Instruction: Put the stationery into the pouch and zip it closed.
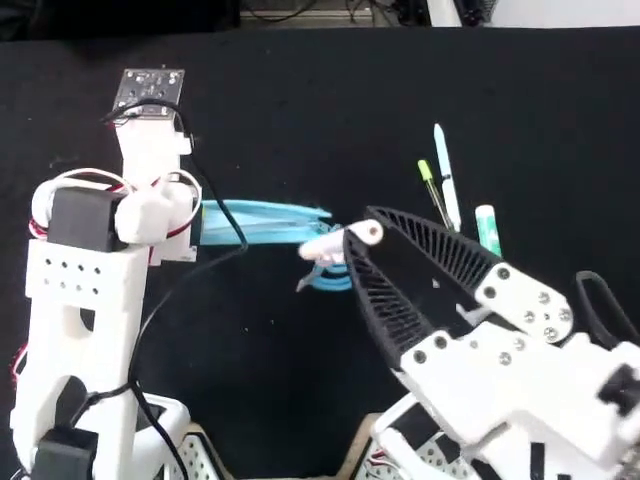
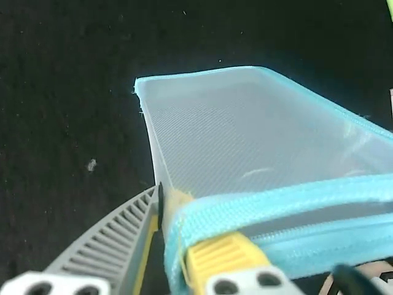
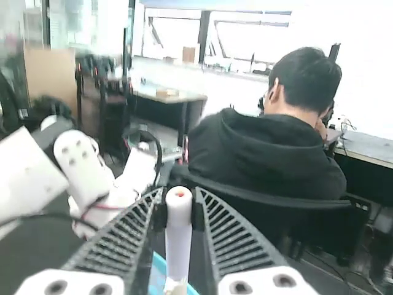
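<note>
I am watching the left gripper (image 2: 169, 212) pinching one end of the pale blue mesh pouch (image 2: 245, 135), its yellow pads pressing together on the fabric just beside the zipper band. In the high view the pouch is stretching out from that gripper across the middle of the black table (image 1: 300, 100) toward the right arm. The right gripper (image 3: 178, 203) is clamping a white stick (image 3: 178, 246) between its black ribbed fingers. The stick's round end is sitting level with the fingertips, and its other end is pointing down at the pouch's far end. I cannot tell whether it is touching the pouch. Beyond the right arm, a blue-and-white pen (image 1: 445, 180), a thin yellow-green pen (image 1: 428, 180) and a green-and-white marker (image 1: 487, 228) are lying close together on the table, well apart from the pouch.
</note>
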Controlling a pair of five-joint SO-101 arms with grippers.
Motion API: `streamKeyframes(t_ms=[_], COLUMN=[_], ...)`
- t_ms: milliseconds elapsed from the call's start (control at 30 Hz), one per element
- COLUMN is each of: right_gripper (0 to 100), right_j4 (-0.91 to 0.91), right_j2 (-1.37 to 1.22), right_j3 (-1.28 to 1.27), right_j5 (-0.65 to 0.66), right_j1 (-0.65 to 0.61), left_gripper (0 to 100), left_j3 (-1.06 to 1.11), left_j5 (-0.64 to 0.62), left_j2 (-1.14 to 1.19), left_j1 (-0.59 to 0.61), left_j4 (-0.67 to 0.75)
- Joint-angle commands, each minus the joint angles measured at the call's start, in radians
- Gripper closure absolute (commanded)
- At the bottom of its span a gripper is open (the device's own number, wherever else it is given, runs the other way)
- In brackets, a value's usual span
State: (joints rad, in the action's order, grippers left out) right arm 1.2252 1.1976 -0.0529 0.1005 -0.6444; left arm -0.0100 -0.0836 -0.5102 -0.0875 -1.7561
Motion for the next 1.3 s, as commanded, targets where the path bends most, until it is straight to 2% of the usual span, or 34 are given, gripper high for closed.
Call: streamKeyframes(t_ms=[0,367,1000,1067,1167,1267], right_gripper=[98.4,98.7,98.7,98.7,98.7,98.4], right_j4=[-0.100,-0.433,-0.400,-0.387,-0.394,-0.456], right_j2=[-0.004,0.002,0.004,0.004,0.001,-0.004], right_j3=[-0.061,-0.410,-0.677,-0.693,-0.730,-0.788], right_j5=[-0.031,-0.025,-0.023,0.012,0.143,0.226], right_j1=[-0.014,-0.014,-0.040,-0.097,-0.207,-0.253], left_gripper=[97,97,97,97,97,97], left_j3=[0.019,0.048,0.045,0.045,0.044,0.044], left_j5=[-0.002,0.026,0.026,0.026,0.026,0.026], left_j2=[-0.003,-0.003,-0.003,-0.003,-0.003,-0.003], left_j1=[-0.013,-0.013,-0.013,-0.013,-0.013,-0.013], left_j4=[-0.005,-0.005,-0.003,-0.003,-0.003,-0.003])
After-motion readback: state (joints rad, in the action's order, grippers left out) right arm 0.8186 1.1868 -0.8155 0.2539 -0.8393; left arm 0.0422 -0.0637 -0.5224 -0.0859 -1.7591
